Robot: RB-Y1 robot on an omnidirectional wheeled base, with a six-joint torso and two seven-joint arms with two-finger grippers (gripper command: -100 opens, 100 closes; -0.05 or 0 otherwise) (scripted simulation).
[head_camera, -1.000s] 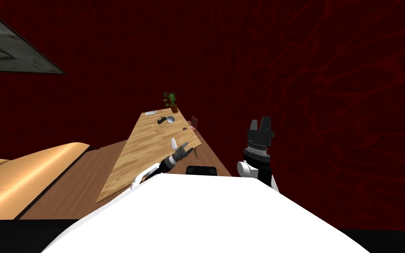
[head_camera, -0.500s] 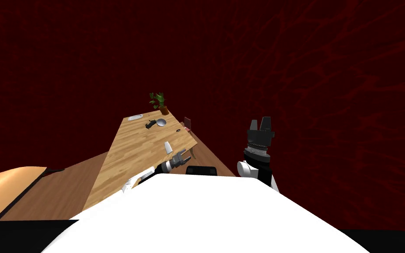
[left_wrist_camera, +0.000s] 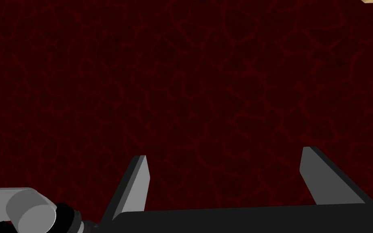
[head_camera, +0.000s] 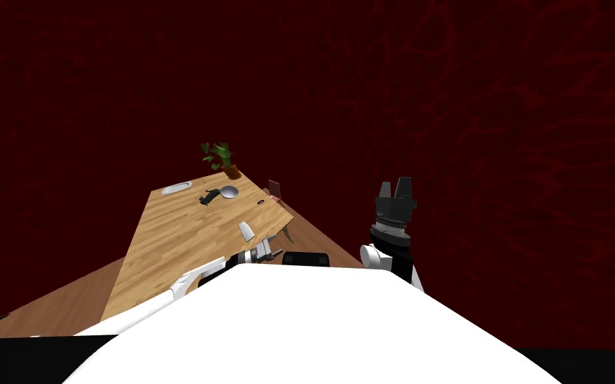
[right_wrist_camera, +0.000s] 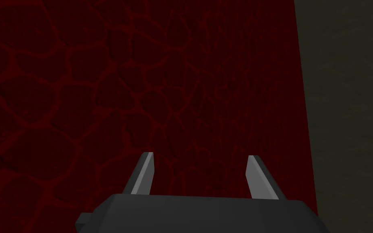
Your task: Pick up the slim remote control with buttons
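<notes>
Wood makes up the long worktop (head_camera: 166,240), which runs from near me to the far dark red wall (head_camera: 433,100). The thing to pick up is, I think, the small slim white remote (head_camera: 246,231). It lies flat near the right edge of the worktop, at the near end. It is too small to show any buttons, so this is my best guess.

The left tool (head_camera: 274,248) hangs just beside the remote, a little nearer to me, by the near right corner. Its two fingers stand wide apart and hold nothing. It points ahead at the wall, not down. The right tool (right_wrist_camera: 200,155) is held up on the right, well apart from the worktop. It is spread open too, and empty.

To do this step well, the left tool should tip down over the remote. It should turn so a finger sits on each long side, go down slowly, then squeeze. The remote is thin and flat. The fingers must go low, almost to the wood, or they may slip off.

At the far end a brown pot (head_camera: 233,172) holds a green plant (head_camera: 215,153). Near it sits a grey round bowl (head_camera: 230,192). It is too small to tell what is in it.
</notes>
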